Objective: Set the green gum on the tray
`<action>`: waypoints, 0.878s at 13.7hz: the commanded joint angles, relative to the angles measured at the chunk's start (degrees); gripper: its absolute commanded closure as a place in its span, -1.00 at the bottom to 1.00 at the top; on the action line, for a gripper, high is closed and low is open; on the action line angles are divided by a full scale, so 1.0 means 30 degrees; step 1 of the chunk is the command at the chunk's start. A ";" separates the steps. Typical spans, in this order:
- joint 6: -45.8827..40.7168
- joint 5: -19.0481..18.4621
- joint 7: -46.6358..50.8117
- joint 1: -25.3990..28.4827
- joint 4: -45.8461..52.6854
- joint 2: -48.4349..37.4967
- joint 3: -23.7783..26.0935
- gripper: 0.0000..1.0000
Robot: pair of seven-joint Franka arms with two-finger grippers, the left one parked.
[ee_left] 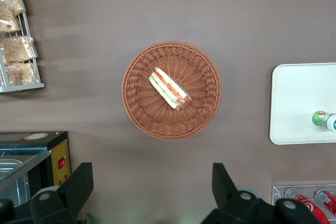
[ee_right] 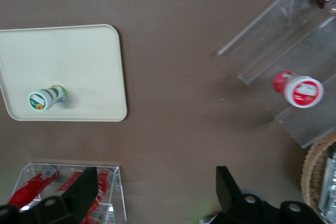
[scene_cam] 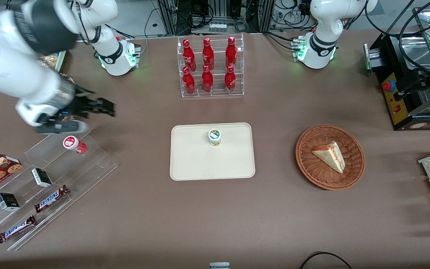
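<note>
- Green gum point(scene_cam: 214, 137): upright on the tray point(scene_cam: 200, 168), centre of the front view.
- Gripper point(scene_cam: 101, 107): upper left of that view, well apart, fingers spread wide and empty.
- Handling, judged: light, rigid, smooth-sided; best pinched across the body below the lid.
</note>
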 commanded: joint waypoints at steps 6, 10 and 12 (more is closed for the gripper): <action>-0.1164 -0.2088 -0.3916 -0.3563 -0.0492 -0.1409 0.0113 -1.00; -0.1194 -0.2881 -0.5910 -0.5203 -0.0199 -0.1381 0.0142 -1.00; -0.1194 -0.2881 -0.5883 -0.5294 0.0005 -0.1293 0.0113 -1.00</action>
